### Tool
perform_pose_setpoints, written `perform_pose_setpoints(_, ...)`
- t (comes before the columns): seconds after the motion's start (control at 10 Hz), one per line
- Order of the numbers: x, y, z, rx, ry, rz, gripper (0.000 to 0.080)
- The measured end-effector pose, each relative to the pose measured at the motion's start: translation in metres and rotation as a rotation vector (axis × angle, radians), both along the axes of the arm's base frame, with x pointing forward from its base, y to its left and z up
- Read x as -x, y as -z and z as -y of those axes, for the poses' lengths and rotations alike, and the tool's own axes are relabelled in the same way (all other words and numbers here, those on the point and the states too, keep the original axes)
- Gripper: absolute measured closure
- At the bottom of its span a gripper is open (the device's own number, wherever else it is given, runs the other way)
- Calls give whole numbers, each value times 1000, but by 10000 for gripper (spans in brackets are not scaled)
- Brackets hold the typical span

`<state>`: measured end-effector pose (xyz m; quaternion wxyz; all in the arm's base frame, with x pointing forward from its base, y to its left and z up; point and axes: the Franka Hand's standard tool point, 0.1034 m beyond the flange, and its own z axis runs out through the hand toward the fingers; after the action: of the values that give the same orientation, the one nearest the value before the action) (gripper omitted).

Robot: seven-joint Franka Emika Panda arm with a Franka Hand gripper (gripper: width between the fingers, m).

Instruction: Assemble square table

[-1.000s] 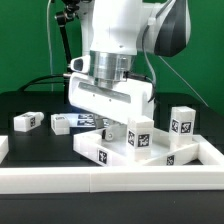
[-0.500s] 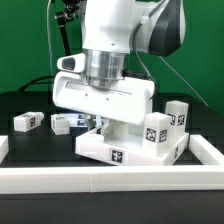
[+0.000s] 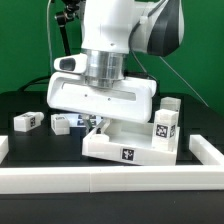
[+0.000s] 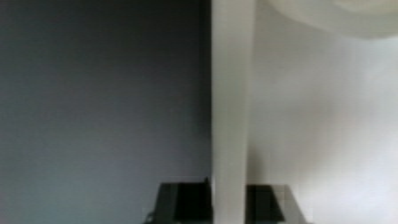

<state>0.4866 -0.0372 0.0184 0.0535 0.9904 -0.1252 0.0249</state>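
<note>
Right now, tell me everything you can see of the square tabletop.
The square tabletop is white, plastic-looking and tray-like with a raised rim, one black-white tag on its near side wall. It sits on the black table behind the white border rail, beneath the arm. The claw is shut on its rim.

White border rails (image 3: 60,180) edge the black table (image 3: 30,146); a green backdrop (image 3: 20,40) stands behind
</note>
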Motion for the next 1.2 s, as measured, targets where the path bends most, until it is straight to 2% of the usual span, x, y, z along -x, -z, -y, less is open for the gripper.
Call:
perform_pose_setpoints(0.4, -11, -5, -4, 35, -266, -23, 736)
perform_pose_setpoints(0.8, -12, -5, 0, 53, -481, -52, 736)
perform_pose_setpoints(1.2, -34, -10, -11, 92, -797, -118, 736)
